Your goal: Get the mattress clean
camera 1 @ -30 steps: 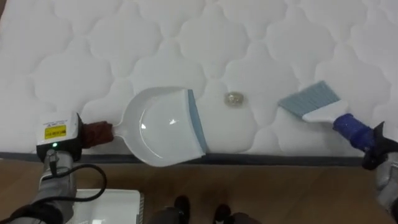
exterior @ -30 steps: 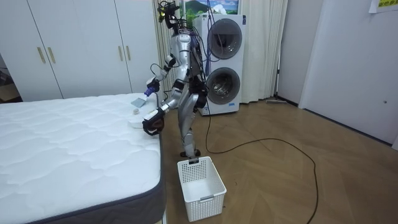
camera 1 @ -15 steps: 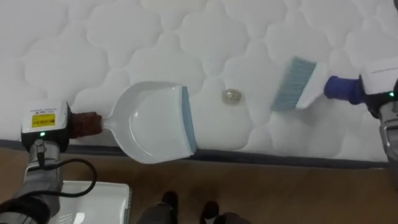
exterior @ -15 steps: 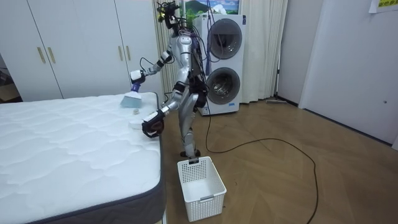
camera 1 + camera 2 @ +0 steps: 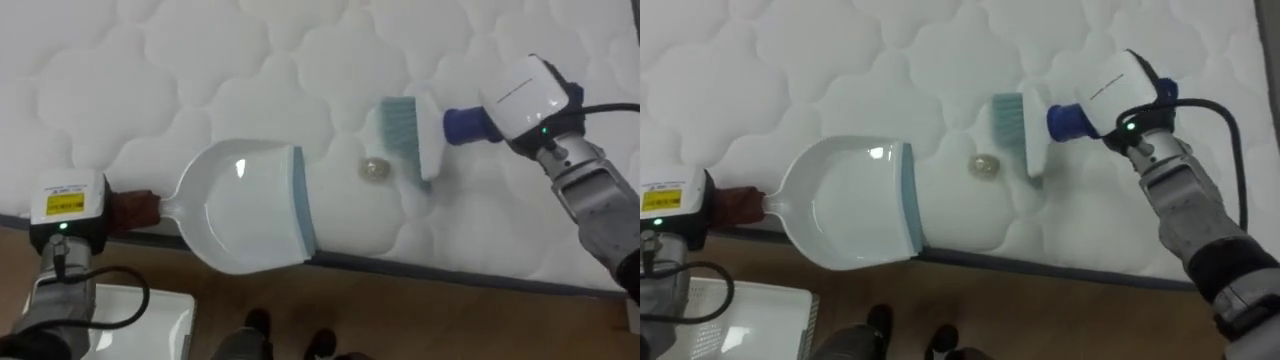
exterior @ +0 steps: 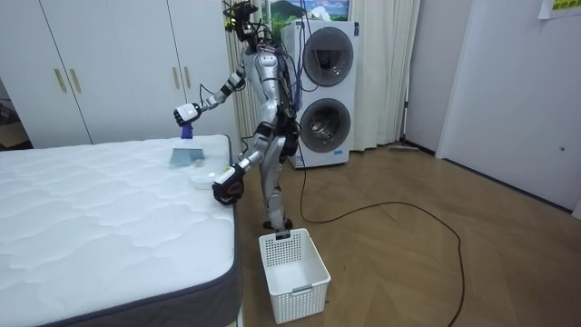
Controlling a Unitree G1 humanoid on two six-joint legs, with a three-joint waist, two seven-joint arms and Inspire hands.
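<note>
Bed [image 5: 250, 60], white quilted top, robot standing at its near edge. Dustpan [image 5: 250, 215] lies along that edge, long axis left to right, handle in the left hand [image 5: 68, 210], which is closed round it; grey lip faces right. Brush [image 5: 410, 130] held by its blue handle in the closed right hand [image 5: 530, 100], handle running off right, bristles turned left toward the pan. Small round scrap [image 5: 375, 170] on the quilt between lip and bristles, near both. Step in hand: sweeping. Next likely needs bristles low, a short leftward stroke, pan lip tight to the quilt.
</note>
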